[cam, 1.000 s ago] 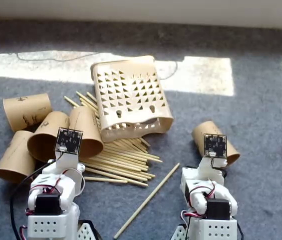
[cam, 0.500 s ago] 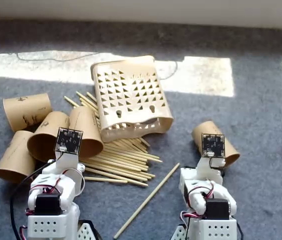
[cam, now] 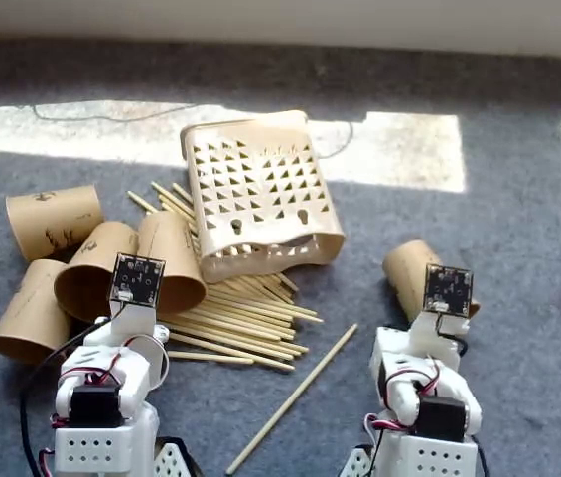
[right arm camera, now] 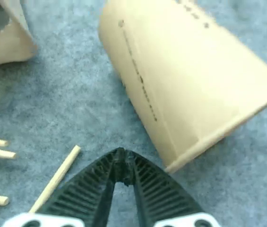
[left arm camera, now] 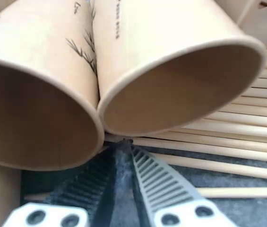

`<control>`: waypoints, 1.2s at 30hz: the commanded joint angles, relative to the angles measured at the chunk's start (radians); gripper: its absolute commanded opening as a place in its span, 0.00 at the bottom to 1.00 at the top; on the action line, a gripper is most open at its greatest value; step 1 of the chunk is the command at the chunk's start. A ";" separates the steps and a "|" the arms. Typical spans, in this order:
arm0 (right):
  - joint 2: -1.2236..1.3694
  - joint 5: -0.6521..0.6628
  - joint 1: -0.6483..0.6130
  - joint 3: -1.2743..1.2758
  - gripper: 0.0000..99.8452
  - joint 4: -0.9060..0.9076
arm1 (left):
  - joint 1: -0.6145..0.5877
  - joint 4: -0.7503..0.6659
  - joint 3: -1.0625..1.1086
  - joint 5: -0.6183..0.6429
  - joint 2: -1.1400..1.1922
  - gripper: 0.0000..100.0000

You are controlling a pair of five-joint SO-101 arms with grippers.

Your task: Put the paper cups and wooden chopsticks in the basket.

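Observation:
A cream lattice basket [cam: 260, 194] lies tipped over on the grey carpet. Left of it lie several brown paper cups [cam: 96, 268] on their sides, and a pile of wooden chopsticks [cam: 245, 318] spreads out from the basket's near edge. My left gripper [left arm camera: 124, 144] is shut, its tips just in front of the rims of two cups [left arm camera: 180, 80] that open toward it. One more cup [cam: 411, 270] lies to the right. My right gripper [right arm camera: 120, 166] is shut and empty, its tips close to that cup's rim [right arm camera: 185, 80].
A single chopstick [cam: 295, 397] lies slanted between the two arms, and its end [right arm camera: 55, 179] is beside the right gripper. The left arm [cam: 111, 388] and right arm [cam: 424, 393] stand at the near edge. Open carpet lies to the far right.
The right arm's wrist has swung a little to the right, toward the lone cup's rim. The left arm, cups, chopsticks and basket have not moved.

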 commanded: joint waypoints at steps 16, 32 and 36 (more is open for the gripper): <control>0.271 0.341 -0.308 -0.469 0.01 -0.056 | -0.013 0.005 0.019 -0.003 -0.005 0.00; 0.895 0.315 -0.363 -0.713 0.23 -0.312 | -0.013 0.005 0.019 -0.003 -0.005 0.00; 0.952 0.315 -0.363 -0.651 0.23 -0.423 | -0.013 0.005 0.019 -0.003 -0.005 0.00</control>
